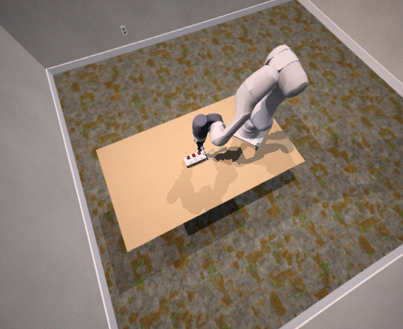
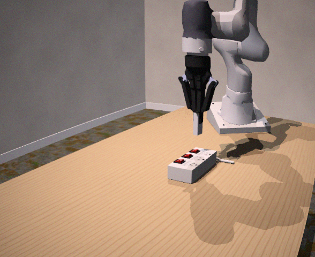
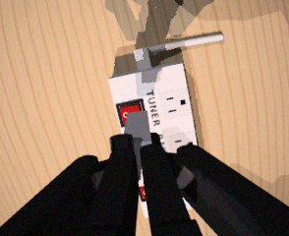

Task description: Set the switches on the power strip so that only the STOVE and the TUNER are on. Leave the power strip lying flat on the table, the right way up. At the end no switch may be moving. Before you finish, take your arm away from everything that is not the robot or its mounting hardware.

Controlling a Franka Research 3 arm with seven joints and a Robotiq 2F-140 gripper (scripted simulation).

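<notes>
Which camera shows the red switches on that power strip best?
The exterior view: all three red switches sit unobstructed on the power strip. The top view shows tiny red dots; the wrist view's shut gripper hides most.

The power strip is white with three red switches. The table is light tan with wood grain. The gripper is black with grey fingertips.

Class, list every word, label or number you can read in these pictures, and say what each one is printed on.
"TUNER": printed on the power strip, beside the red switch nearest its cord, wrist view.
The other switch labels are hidden behind the shut gripper.
In the top and exterior views the strip's print is too small to read.
No other text shows.
</notes>
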